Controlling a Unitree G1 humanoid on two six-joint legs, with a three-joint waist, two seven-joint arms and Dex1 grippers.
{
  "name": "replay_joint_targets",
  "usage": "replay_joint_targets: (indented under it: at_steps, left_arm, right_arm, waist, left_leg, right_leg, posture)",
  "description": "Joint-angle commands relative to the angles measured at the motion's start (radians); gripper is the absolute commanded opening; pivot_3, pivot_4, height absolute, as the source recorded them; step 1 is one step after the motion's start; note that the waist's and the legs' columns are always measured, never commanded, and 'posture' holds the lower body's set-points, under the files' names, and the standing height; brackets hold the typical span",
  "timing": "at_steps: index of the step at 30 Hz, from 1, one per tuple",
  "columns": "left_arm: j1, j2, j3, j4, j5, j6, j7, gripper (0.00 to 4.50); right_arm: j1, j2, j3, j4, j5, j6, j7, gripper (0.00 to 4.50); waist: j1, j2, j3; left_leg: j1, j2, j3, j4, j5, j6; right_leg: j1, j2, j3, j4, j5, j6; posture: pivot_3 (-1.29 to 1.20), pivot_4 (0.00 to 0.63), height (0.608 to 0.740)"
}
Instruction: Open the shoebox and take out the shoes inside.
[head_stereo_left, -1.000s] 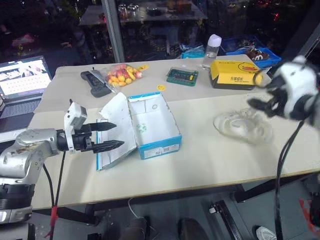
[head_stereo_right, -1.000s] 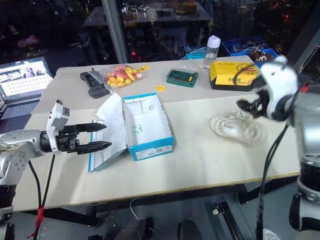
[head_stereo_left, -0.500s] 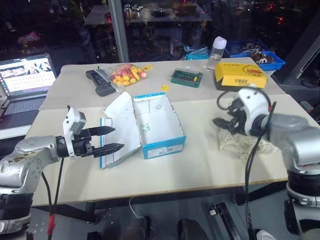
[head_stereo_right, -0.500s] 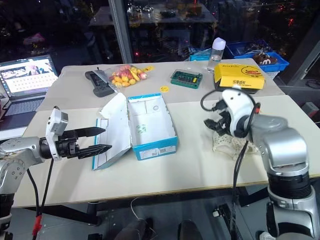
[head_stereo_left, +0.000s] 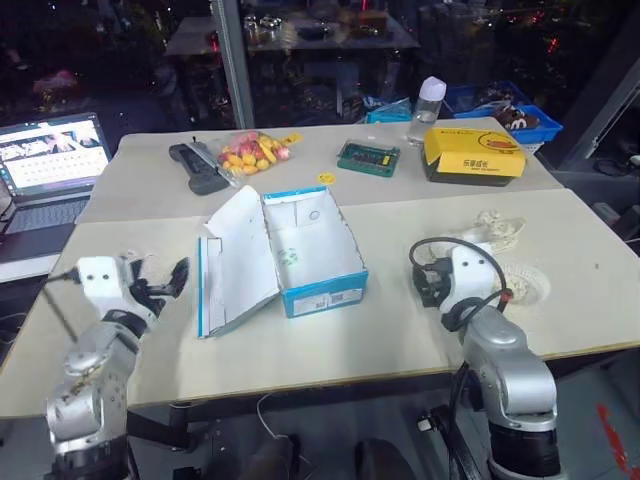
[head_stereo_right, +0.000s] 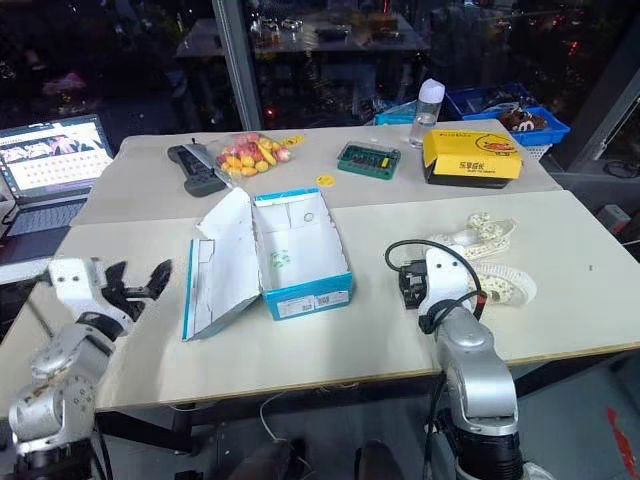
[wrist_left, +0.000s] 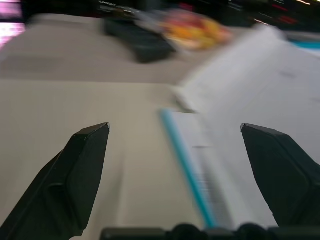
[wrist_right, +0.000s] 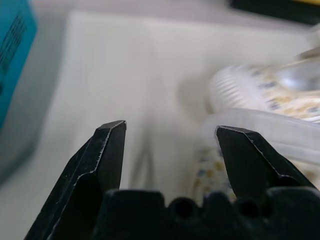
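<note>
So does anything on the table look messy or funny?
A little. The shoes lie loose on the table, pointing different ways, one tipped on its side. The shoebox sits empty with its lid flopped open. Nothing looks spilled or broken.

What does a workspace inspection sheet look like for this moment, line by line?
Surface: pale table, two boards butted together.
Job's things: blue shoebox open, lid folded out to its left, white inside with no shoes in it; two cream shoes lie on the table to its right.
Clutter: yellow box, bag of colourful sweets, green case, black device, bottle, small yellow disc, all at the far edge.
Grippers: left gripper open, holding nothing, left of the lid; right gripper open, holding nothing, beside the shoes.
Cables: black cable looped on the right wrist.
Surroundings: open laptop at left; blue crate behind the table.
</note>
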Motion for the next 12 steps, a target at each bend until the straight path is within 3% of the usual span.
replay_joint_targets:
  at_steps: [1, 6, 12]
  left_arm:
    - [0.002, -0.023, 0.018, -0.02, 0.012, -0.048, 0.052, 4.5]
    - [-0.009, -0.02, 0.0, 0.019, 0.014, -0.061, 0.042, 4.5]
    - [-0.024, -0.019, 0.011, 0.041, 0.008, -0.076, 0.045, 4.5]
  right_arm:
    - [-0.006, 0.004, -0.031, 0.035, 0.009, -0.122, 0.0, 3.46]
    - [-0.011, -0.074, 0.0, 0.106, -0.023, -0.191, 0.055, 3.46]
    - [-0.012, -0.083, 0.008, 0.143, -0.029, -0.206, 0.061, 3.46]
  waist:
    - [-0.001, 0.0, 0.0]
    - [-0.001, 0.0, 0.0]
    - [-0.002, 0.0, 0.0]
  left_leg:
    - [0.0, 0.0, 0.0, 0.0, 0.0, 0.0]
    - [0.001, 0.0, 0.0, 0.004, 0.001, -0.001]
    - [0.006, 0.002, 0.0, 0.005, 0.001, -0.001]
  right_leg:
    - [0.0, 0.001, 0.0, 0.0, 0.0, 0.0]
    - [0.003, 0.002, -0.001, 0.0, 0.0, 0.001]
    - [0.01, 0.002, -0.003, -0.002, -0.003, 0.006]
  posture:
    - [0.0, 0.15, 0.738]
    - [0.0, 0.15, 0.738]
    - [0.0, 0.15, 0.738]
